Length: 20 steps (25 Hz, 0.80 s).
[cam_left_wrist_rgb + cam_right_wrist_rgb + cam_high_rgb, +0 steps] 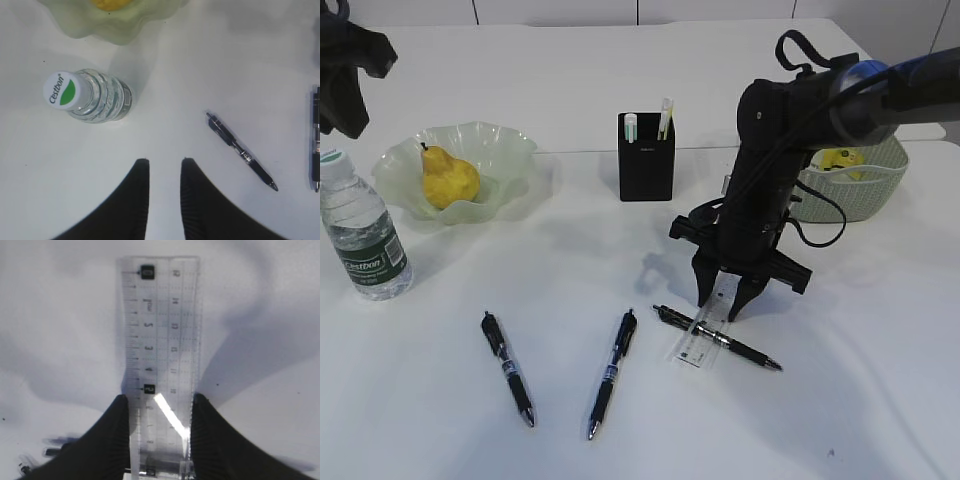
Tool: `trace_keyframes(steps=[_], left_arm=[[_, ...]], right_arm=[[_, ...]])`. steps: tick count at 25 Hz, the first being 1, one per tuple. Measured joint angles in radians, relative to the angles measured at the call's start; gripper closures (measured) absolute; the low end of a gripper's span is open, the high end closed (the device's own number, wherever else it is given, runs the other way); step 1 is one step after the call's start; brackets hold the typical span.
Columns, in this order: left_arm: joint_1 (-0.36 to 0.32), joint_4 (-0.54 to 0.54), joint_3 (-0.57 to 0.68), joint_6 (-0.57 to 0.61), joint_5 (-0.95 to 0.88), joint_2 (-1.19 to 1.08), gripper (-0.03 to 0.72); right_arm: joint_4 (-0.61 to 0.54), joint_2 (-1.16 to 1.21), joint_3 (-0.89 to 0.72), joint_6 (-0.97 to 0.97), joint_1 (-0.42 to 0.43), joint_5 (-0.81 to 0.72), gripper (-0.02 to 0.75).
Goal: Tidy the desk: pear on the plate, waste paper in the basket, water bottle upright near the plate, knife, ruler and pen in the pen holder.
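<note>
Right gripper (728, 305) is down on the white worktop (880, 400), its fingers (112, 440) closed across the width of the clear ruler (159, 340), one on each long edge. In the exterior view the ruler's far end sits between the fingertips while its near end lies over a black pen (720, 338), which crosses under it at a slant. Can't tell whether the ruler is lifted off the surface. Left gripper (164, 167) hangs above bare worktop, fingers (137, 200) a narrow gap apart with nothing between them. Water bottle (360, 225) stands upright just beside the green ruffled plate (510, 150); the pear (448, 178) is on the plate. Two more pens lie loose front-centre, left pen (508, 369) and middle pen (613, 372), well apart from each other. Black pen holder (645, 165) stands behind them with a couple of items sticking out of it. Green basket (865, 190) is at far right behind the right arm, something yellow inside.
</note>
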<state>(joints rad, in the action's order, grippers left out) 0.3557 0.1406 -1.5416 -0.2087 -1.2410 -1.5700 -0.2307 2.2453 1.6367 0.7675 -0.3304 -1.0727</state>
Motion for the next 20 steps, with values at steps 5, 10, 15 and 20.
trace_keyframes(steps=[5,10,15,20], left_arm=[[0.0,0.0,0.0,0.0,0.0,0.0,0.546],[0.0,0.0,0.0,0.0,0.0,0.0,0.546],[0.0,0.0,0.0,0.0,0.0,0.0,0.546],[0.0,0.0,0.0,0.0,0.0,0.0,0.546]], right_arm=[[0.0,0.0,0.0,0.0,0.0,0.0,0.439],[0.0,0.0,0.0,0.0,0.0,-0.006,0.439],[0.0,0.0,0.001,-0.005,0.0,-0.021,0.439],[0.0,0.0,0.001,-0.013,0.0,-0.024,0.439]])
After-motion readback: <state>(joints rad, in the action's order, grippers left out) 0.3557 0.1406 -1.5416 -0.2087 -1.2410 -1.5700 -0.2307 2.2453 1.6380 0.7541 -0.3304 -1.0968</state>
